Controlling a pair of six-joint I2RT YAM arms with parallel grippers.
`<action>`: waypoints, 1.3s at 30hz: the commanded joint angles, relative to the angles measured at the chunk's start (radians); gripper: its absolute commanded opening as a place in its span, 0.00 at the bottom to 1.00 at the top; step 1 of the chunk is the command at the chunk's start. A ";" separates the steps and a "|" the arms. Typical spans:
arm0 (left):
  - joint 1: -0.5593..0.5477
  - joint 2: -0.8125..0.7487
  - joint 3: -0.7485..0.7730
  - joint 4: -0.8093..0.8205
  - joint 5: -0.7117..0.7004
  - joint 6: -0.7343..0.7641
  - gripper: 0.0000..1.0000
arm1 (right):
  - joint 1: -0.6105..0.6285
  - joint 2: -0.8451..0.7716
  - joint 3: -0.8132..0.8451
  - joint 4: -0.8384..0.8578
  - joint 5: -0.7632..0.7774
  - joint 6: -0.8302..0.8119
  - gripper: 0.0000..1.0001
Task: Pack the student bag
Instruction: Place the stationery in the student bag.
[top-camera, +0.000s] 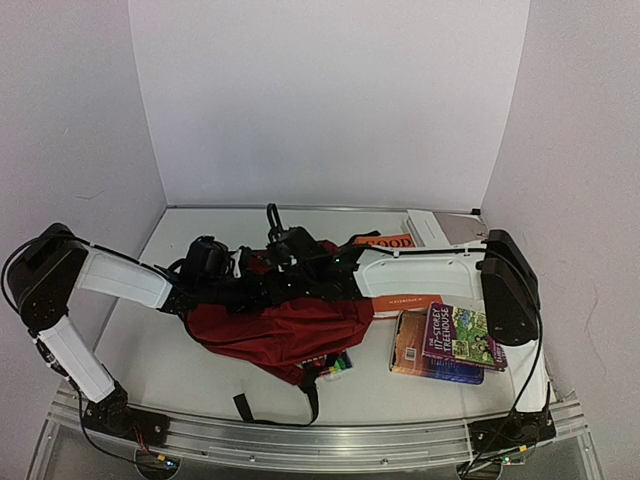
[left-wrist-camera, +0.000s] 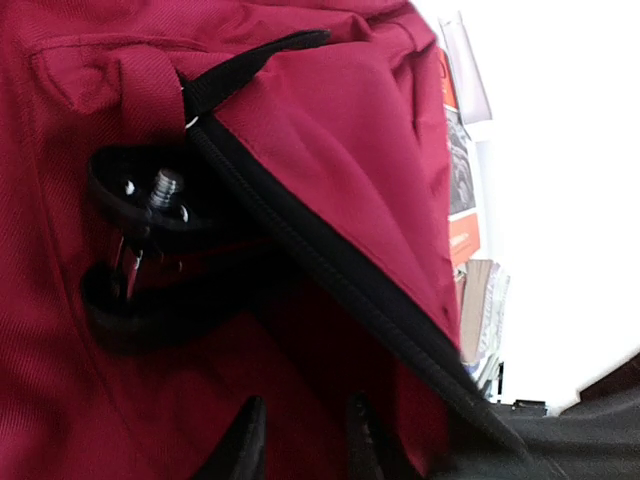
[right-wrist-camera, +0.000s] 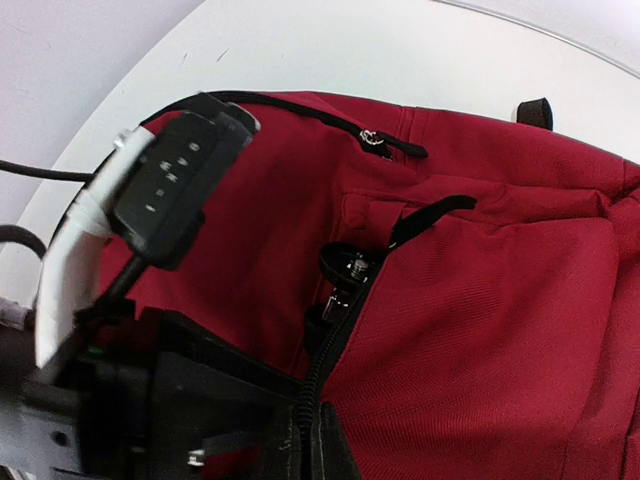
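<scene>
Fabric of the student bag (top-camera: 280, 325) could slide out of the right claw (right-wrist-camera: 305, 450), clamped thinly on its black zip edge, and the mouth would flop shut; dark red, soft and slumped, it lies at the middle of the table (top-camera: 190, 375); left claw (left-wrist-camera: 305, 440) presses its cloth, fingers slightly apart, grip I cannot tell; books (top-camera: 445, 345) lie to the right.

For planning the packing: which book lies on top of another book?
The purple book at the front right: it rests on a brown book, unlike the rest.
</scene>
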 joint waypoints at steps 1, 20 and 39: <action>-0.011 -0.178 -0.053 -0.117 -0.085 0.026 0.34 | 0.011 -0.119 -0.087 0.075 0.012 -0.006 0.00; 0.009 -0.146 0.098 -0.312 -0.181 0.072 0.74 | 0.012 -0.241 -0.306 0.217 -0.050 0.047 0.00; 0.052 0.087 0.225 -0.247 -0.056 0.082 0.49 | 0.011 -0.255 -0.269 0.216 -0.037 0.028 0.00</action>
